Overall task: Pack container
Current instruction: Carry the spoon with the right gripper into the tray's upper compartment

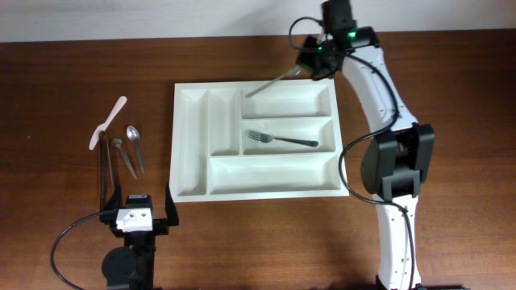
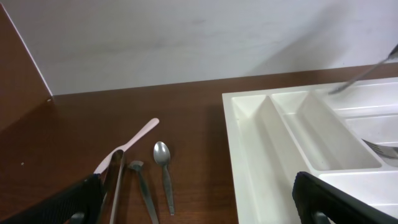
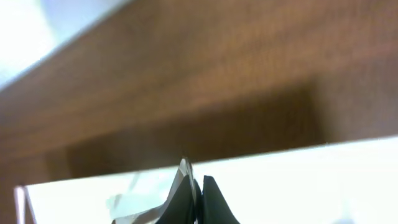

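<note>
Jaws of the right gripper (image 1: 313,68) pinched a silver utensil (image 1: 270,83) over the tray (image 1: 193,189); those of the left gripper (image 1: 137,201) stood spread. One fork (image 1: 280,139) lay packed. A spoon (image 1: 135,145), tongs (image 1: 103,165) and a pink stick (image 1: 109,122) lay outside.

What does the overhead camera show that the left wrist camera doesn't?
Only overhead: the right gripper clamping a silver utensil over the tray's top right compartment, and the whole fork. Only left wrist: a low, side-on look at the tray's divider walls. Both: the white tray, pink spatula, spoon, tongs and the open left gripper.
</note>
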Motion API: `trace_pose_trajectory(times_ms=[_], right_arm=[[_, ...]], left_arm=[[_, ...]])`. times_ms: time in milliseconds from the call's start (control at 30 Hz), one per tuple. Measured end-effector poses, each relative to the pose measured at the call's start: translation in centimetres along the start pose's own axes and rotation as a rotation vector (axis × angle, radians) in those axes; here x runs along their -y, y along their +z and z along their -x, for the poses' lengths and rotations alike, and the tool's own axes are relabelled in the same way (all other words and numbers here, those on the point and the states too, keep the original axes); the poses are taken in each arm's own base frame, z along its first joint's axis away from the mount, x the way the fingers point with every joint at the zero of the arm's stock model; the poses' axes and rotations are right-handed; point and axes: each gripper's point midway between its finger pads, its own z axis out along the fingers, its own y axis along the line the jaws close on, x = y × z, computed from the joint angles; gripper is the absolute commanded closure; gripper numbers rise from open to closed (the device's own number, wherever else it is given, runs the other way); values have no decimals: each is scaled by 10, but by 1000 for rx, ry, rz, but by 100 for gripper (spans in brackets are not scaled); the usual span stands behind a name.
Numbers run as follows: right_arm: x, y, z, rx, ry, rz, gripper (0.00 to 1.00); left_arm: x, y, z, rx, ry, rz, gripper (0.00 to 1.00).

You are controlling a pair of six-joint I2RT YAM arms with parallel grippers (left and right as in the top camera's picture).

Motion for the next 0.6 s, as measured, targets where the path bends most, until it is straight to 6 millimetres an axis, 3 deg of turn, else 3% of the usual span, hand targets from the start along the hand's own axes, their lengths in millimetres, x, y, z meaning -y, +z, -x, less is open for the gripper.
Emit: trace_pose_trajectory(times_ms=[100, 400, 600], right_arm=[[7, 1, -12, -29, 16, -59, 96], [42, -6, -14, -62, 75, -157, 96], [49, -8, -25, -103, 86, -193, 96]], left_arm=[[0, 0, 0, 0, 0, 0, 1], [0, 0, 0, 0, 0, 0, 1], [0, 0, 0, 0, 0, 0, 1]])
